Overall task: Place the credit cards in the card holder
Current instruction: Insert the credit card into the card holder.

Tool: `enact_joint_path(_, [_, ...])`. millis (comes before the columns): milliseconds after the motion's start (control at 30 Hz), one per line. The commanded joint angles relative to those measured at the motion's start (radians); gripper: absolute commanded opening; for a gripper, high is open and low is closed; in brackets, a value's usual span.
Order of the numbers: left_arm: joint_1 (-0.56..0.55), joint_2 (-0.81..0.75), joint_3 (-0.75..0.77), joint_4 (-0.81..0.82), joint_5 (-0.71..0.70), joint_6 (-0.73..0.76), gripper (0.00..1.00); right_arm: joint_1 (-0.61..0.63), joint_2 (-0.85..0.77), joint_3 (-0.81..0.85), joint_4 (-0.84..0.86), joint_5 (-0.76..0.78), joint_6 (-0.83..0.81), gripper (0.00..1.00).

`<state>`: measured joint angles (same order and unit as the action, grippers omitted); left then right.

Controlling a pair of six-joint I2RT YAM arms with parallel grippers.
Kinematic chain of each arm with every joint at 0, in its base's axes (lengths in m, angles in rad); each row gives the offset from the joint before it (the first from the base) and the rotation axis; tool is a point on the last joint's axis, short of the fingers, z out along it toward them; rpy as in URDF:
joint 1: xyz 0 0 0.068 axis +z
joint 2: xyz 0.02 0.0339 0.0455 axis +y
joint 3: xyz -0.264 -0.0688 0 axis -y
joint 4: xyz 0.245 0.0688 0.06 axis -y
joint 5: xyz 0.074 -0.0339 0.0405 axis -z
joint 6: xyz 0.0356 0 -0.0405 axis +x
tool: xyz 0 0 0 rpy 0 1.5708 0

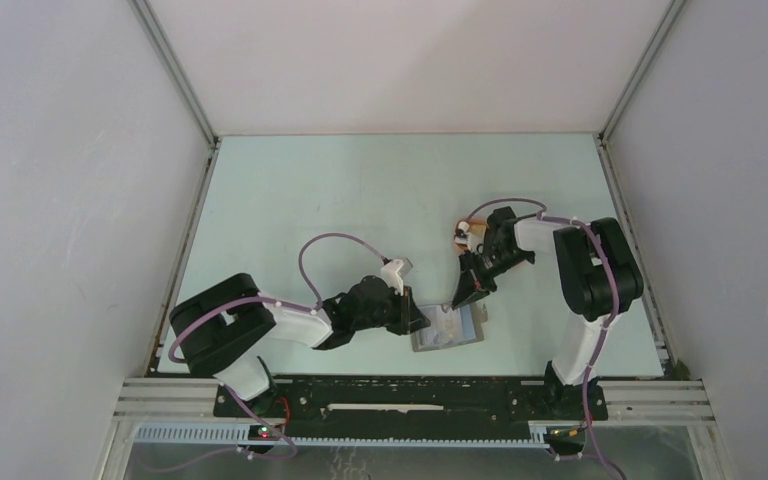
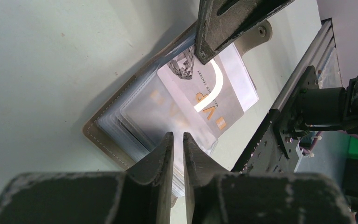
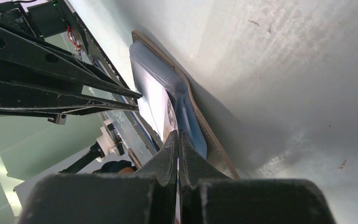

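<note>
Open card holder (image 1: 448, 328) on the counter (image 1: 360, 200), near side; left tool (image 2: 177, 136) is slightly open at its sleeves (image 2: 135, 116); right tool (image 3: 177, 134) clamps one credit card (image 2: 216, 100), seemingly partway in; others unclear.

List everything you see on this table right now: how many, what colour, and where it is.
pale green table: one, inside white walls.
grey-brown folding card holder with clear plastic sleeves: one, lying open near the table's front edge, between the two grippers.
grey plastic card with a white arc and orange lettering: one, against the holder's sleeves, pinched at one end.
small orange-and-white thing: one, beside the right wrist; too small to identify.
left gripper: one, black, slightly open at the sleeves' edge.
right gripper: one, black, shut on the card.
</note>
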<state>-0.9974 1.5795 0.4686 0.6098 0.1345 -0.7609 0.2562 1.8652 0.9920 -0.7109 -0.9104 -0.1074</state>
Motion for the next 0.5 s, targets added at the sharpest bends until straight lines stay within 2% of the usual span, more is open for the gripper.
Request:
enact_joint_path(0, [-0.001,0.002,0.018,0.003,0.006,-0.007,0.18,0.021,0.017,0.032,0.052,-0.012,0.026,0.00])
enact_joint_path(233, [-0.003,-0.023,0.006,0.013,-0.002,-0.012,0.20,0.039,0.054,0.048,0.059,-0.021,0.028,0.00])
enact_joint_path(467, [-0.002,-0.123,-0.021,-0.040,-0.049,-0.012,0.32,0.050,0.079,0.070,0.046,-0.001,0.017,0.03])
